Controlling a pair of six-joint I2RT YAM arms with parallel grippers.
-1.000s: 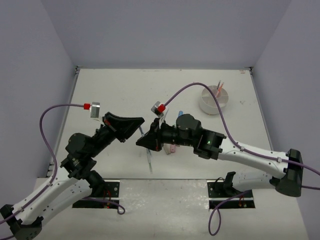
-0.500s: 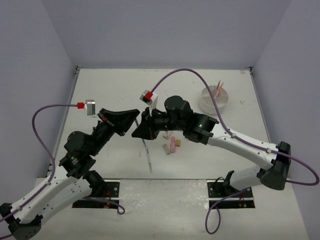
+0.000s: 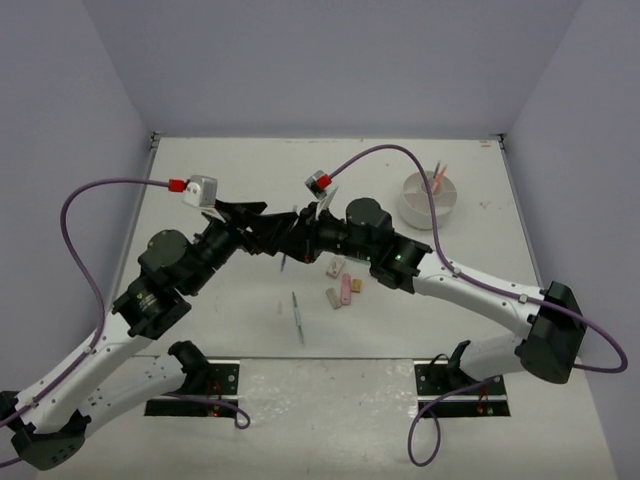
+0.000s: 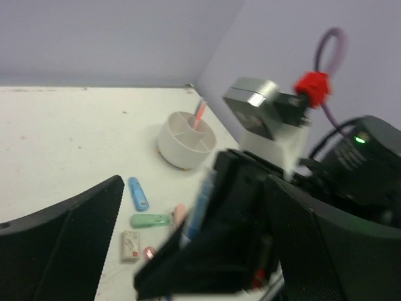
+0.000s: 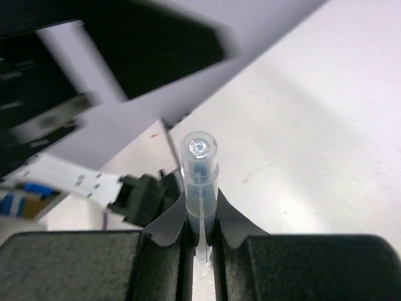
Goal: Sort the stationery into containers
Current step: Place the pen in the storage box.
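Note:
My right gripper [image 5: 200, 251] is shut on a clear pen [image 5: 199, 179] with a blue core, which stands up between its pads. In the left wrist view that blue pen [image 4: 199, 210] shows in the black right gripper, which sits between my left gripper's [image 4: 194, 182] wide-open fingers [image 4: 69, 244]. From above, the left gripper [image 3: 268, 228] and right gripper [image 3: 292, 240] meet above the table's middle. The white divided container [image 3: 430, 200] stands at the far right with a red pen [image 4: 199, 113] in it. Pink [image 3: 346, 290], tan [image 3: 333, 298] and whitish [image 3: 335, 267] erasers lie near the right arm.
A thin pen [image 3: 297, 317] lies on the table nearer the bases. A blue eraser [image 4: 138, 193] and a green one [image 4: 150, 221] lie under the right arm. Purple cables loop off both wrists. Walls close the table on three sides.
My left gripper's jaws have gone from shut to wide open. Both grippers have moved toward the far side, and the right one stays shut on the pen.

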